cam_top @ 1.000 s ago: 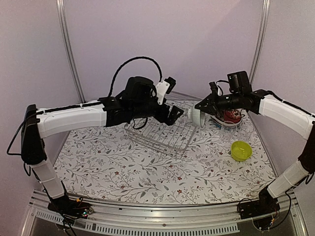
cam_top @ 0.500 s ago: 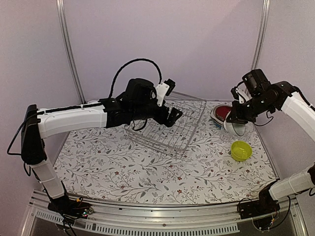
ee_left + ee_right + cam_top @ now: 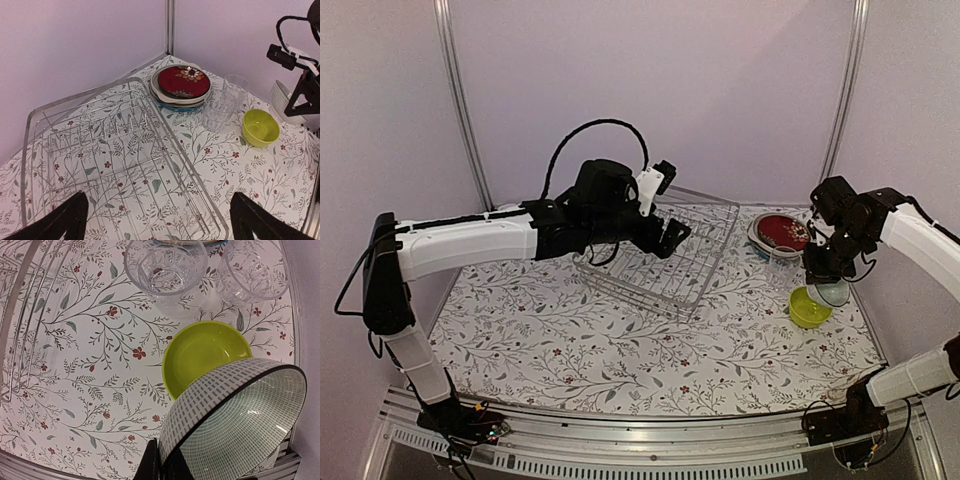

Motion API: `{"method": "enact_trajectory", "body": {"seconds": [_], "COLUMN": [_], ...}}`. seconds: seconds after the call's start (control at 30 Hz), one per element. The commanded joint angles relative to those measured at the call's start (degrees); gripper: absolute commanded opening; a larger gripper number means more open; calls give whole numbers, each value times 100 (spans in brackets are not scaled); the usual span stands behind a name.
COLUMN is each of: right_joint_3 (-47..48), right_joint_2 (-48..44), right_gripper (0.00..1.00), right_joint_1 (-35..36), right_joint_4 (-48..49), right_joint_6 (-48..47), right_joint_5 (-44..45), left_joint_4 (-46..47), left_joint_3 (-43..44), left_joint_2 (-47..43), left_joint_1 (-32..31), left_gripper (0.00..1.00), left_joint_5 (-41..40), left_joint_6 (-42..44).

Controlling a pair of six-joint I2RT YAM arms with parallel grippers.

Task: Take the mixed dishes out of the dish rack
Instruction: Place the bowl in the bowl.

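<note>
The dish rack (image 3: 665, 262) is a silver wire basket, tilted, and it shows empty in the left wrist view (image 3: 115, 160). My left gripper (image 3: 672, 235) hovers over it, open and empty (image 3: 159, 222). My right gripper (image 3: 823, 278) is shut on the rim of the pale bowl (image 3: 235, 415), which has a grey dash pattern. It holds the bowl tilted just above the yellow-green bowl (image 3: 200, 357) on the table (image 3: 807, 308). A plate stack with the dark red plate (image 3: 782, 232) on top lies at the back right (image 3: 184, 82). Two clear glasses (image 3: 165, 267) (image 3: 252, 270) stand beside it.
The flowered tablecloth (image 3: 620, 345) covers the table. The purple back and side walls and a metal corner post (image 3: 838, 95) stand close behind the plates. The table's right edge (image 3: 295, 315) runs just past the glasses and bowls.
My right arm has carried the pale bowl from beside the rack to the right, past the plates, and down to just over the yellow-green bowl. The left arm has not moved.
</note>
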Motion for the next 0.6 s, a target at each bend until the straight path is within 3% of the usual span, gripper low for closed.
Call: {"method": "enact_trajectory", "body": {"seconds": [0.0,0.57], "right_joint_3": [-134,-167], "right_joint_2": [236,1329], "right_gripper": [0,0], "right_joint_1": [-144,-157], "right_joint_4": [406,743], "right_joint_6": [-162,-451], "right_joint_5": [181,296], "left_joint_4": [8,-42], "left_joint_3": [-80,-100], "left_joint_2": [-118,-121], "left_joint_1": [29,91], "left_gripper": [100,100], "left_joint_5": [-52,-103], "left_joint_6": [-36,-60]}}
